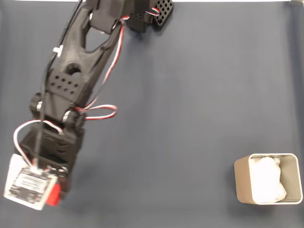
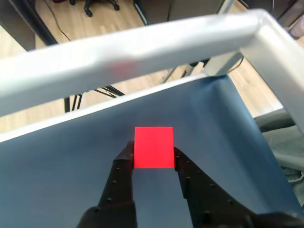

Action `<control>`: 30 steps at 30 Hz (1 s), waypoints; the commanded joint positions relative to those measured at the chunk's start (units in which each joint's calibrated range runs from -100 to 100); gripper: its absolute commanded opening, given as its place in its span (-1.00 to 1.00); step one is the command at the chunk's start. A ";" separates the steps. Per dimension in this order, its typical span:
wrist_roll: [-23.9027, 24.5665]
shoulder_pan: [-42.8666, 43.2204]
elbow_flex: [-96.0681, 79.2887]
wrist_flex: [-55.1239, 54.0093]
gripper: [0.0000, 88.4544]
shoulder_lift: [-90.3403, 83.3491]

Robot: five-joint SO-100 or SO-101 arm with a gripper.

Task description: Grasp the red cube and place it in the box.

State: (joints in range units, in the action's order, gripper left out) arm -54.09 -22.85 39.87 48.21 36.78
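The arm reaches down to the near left corner of the table [image 1: 190,118] in the fixed view, its wrist board covering most of the gripper [image 1: 56,194]. A sliver of the red cube [image 1: 53,194] peeks out just beside that board. In the wrist view the gripper [image 2: 153,154] has its two black fingers [image 2: 124,164] pressed against the left and right faces of the red cube [image 2: 153,147], holding it between their tips over the dark blue cloth. The box [image 1: 267,183] stands well apart, at the near right of the fixed view, upright, with white wadding inside. A silver metal rail [image 2: 142,45] crosses the far side of the wrist view.
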 commanded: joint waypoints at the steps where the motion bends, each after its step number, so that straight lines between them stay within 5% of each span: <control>1: 0.59 4.03 -1.10 0.81 -0.97 -9.57; 30: 0.98 27.39 -6.30 2.94 -1.00 -21.87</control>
State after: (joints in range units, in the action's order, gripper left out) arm -53.36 2.37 33.54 50.99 20.71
